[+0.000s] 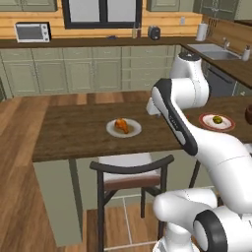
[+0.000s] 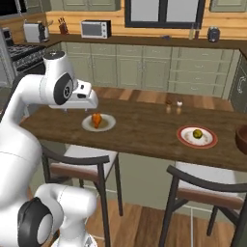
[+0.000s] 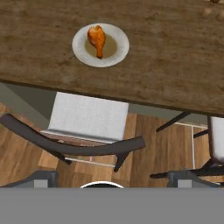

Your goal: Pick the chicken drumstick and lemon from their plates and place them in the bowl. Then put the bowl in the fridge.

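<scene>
The orange-brown chicken drumstick lies on the plain white plate on the dark wooden table. Further right, the yellow-green lemon rests on the red-rimmed plate. The dark wooden bowl is cut off at the table's right end. My gripper hangs open and empty high above the table's near edge, with the drumstick ahead of it and well below. The fridge is out of view.
A dark-framed chair with a pale seat stands below the drumstick's plate, and another chair stands under the lemon's side. Two small shakers sit at the table's far edge. Green cabinets line the back wall.
</scene>
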Controlling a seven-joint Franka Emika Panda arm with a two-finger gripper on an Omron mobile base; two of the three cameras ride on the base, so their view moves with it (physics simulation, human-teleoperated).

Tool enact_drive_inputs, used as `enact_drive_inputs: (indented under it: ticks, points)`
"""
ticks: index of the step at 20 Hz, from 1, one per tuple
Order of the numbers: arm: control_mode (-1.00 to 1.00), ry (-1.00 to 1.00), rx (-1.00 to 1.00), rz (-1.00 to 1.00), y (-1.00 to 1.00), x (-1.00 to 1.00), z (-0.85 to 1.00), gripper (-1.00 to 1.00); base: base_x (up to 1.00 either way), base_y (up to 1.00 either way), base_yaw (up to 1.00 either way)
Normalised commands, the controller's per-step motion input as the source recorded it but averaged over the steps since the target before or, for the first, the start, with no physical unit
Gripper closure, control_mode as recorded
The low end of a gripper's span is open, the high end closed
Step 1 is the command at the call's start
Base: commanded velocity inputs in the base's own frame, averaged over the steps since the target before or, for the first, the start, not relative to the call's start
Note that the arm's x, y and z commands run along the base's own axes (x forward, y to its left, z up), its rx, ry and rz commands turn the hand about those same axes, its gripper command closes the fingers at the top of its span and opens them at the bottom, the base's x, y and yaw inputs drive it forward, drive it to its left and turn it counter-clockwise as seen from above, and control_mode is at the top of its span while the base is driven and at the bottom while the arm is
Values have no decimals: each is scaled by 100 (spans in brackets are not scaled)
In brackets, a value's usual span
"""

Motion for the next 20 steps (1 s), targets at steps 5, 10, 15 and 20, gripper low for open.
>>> enact_drive_inputs:
  ticks: [5,10,15,20]
  points:
    - [100,0,0,0,0,0,0,-100,71,28,4]
    - [100,0,0,0,0,0,0,-100,63,43,0]
    - [100,0,0,0,0,0,0,-100,8,67,3]
    - [100,0,0,0,0,0,0,-100,5,64,-1]
